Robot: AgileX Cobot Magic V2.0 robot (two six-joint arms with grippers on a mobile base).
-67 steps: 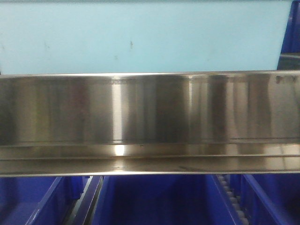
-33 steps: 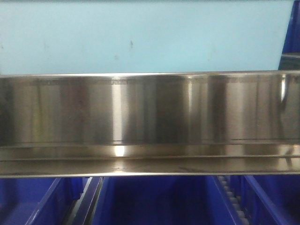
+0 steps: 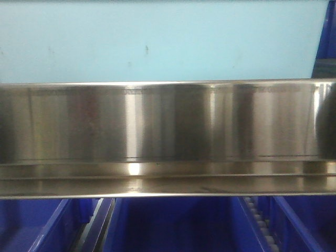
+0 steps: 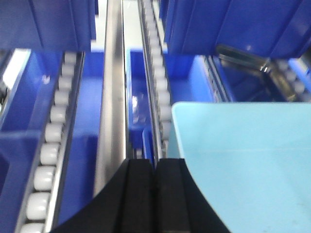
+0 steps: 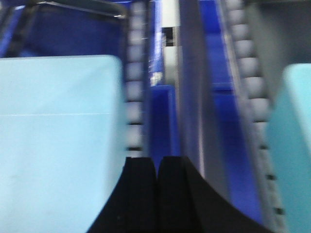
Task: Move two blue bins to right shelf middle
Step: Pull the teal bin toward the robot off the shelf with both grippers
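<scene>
- Front cam: long brushed stainless-steel shelf tier (image 3: 168, 131) w/ tall shiny front lip runs level, edge to edge, across mid frame. Streaky reflections on the lip, dark blotch at its frame-right end. Tier's top surface is hidden behind the lip.
- Above it: side of a pale-blue bin. Sliver of a dark-blue corner bin (image 3: 328, 37) at top right.
- Below the lip: deep-blue plastic bins (image 3: 178, 226) side by side on the lower level, tops open. White roller strip (image 3: 257, 218) sits btwn the centre bin & the next one to frame-right. Can't tell which two bins are the task's.
- Left wrist cam: left tool (image 4: 155, 165), black, fingers pressed flat together, apart from every bin. It hangs over a shiny steel rail (image 4: 112, 107) & a line of white rollers (image 4: 159, 97). A second roller line (image 4: 48, 145) runs further frame-left.
- Pale-blue bin just beside that tool, frame-right. Upper blue bin walls (image 4: 233, 24) above the tracks, more blue below them.
- Right wrist cam, blurry: right tool (image 5: 156, 165), black, fingers together too. Big pale-blue block (image 5: 58, 145) frame-left, and a second pale-blue edge (image 5: 291, 145) frame-right, prob. the same kind of bin.
- Btwn them: grey metal rail (image 5: 189, 97), blurred roller rows either side, blue bin interior (image 5: 160, 116) beneath.
</scene>
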